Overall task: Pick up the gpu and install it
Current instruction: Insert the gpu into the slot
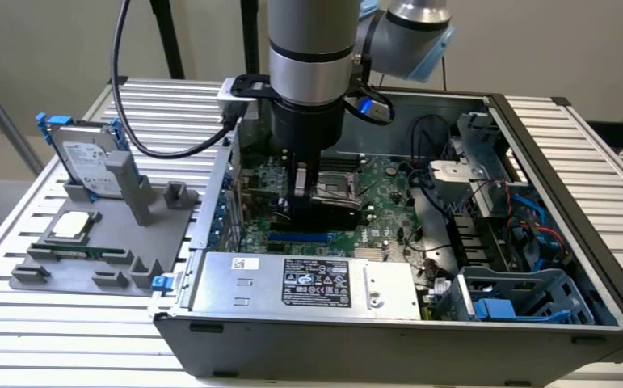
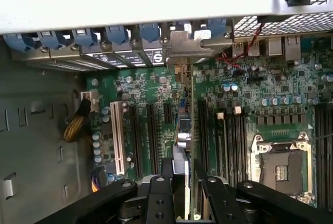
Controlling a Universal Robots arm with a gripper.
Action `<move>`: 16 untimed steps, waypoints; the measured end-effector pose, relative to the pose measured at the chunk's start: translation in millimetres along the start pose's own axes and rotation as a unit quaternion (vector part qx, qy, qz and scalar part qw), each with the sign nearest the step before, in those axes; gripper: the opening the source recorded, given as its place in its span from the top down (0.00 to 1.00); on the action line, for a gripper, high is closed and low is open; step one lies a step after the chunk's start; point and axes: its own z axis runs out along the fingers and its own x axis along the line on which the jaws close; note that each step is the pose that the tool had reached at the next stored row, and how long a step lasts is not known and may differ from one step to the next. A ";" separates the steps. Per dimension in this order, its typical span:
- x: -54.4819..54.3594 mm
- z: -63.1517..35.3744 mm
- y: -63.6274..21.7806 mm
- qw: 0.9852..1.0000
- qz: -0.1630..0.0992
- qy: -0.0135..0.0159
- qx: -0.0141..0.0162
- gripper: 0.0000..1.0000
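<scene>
I see the gripper (image 2: 183,174) with its jaws pinching the gpu (image 2: 182,130), a finger on each face and the card standing on edge between them. The card runs straight out from the jaws to its silver bracket (image 2: 182,44), which meets the case's rear wall among the blue slot clips (image 2: 117,34). The motherboard (image 2: 140,94) lies under the card; whether the card is seated in a slot, I cannot tell. In the exterior view the arm stands in the open case (image 1: 570,162) at frame centre. The hard drive (image 1: 85,158) stands on its grey fixture (image 1: 128,242) at the exterior view's left, well apart.
</scene>
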 end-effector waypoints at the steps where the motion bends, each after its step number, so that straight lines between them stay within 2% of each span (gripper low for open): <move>1: 0.1 1.9 0.3 1.000 0.000 0.000 0.000 1.00; 5: 0.2 7.7 1.2 1.000 0.000 -0.003 0.000 1.00; 7: 0.3 9.0 1.4 1.000 0.000 -0.005 -0.001 1.00; 11: 0.2 10.6 1.4 1.000 0.000 -0.010 -0.004 1.00; 16: 0.3 11.4 1.9 1.000 0.000 -0.010 -0.007 1.00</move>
